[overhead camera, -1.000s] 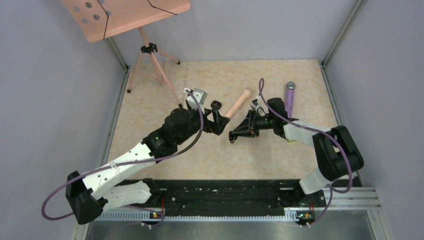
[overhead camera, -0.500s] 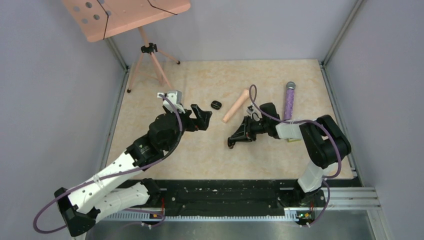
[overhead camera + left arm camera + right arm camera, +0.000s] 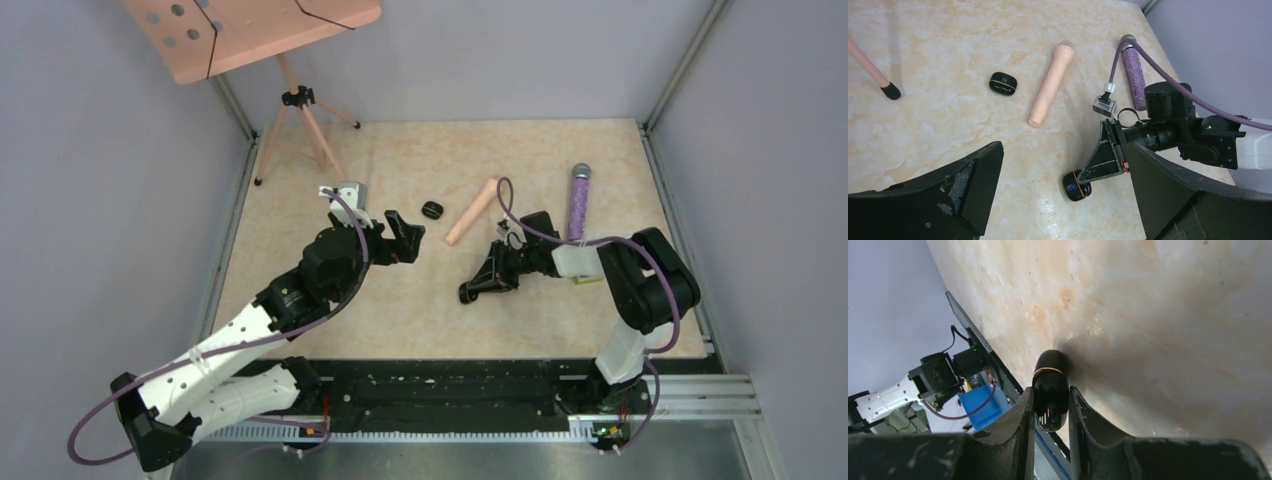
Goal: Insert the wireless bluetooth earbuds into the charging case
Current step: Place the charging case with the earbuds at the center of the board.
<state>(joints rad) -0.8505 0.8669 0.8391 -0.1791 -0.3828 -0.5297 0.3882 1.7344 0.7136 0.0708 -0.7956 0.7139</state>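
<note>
Charging case (image 3: 1075,186) sat pinched between the fingers of the right gripper (image 3: 1050,391), its end against the table (image 3: 560,320), about mid-width and somewhat nearer the near edge. Left gripper (image 3: 408,240) hung wide open, holding nothing. No earbuds could be made out. Glossy and rounded, the case could squirt free if the pinch shifted.

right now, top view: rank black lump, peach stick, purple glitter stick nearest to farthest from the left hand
1. black lump, just right of the left hand
2. peach stick, mid table
3. purple glitter stick, far right
</note>
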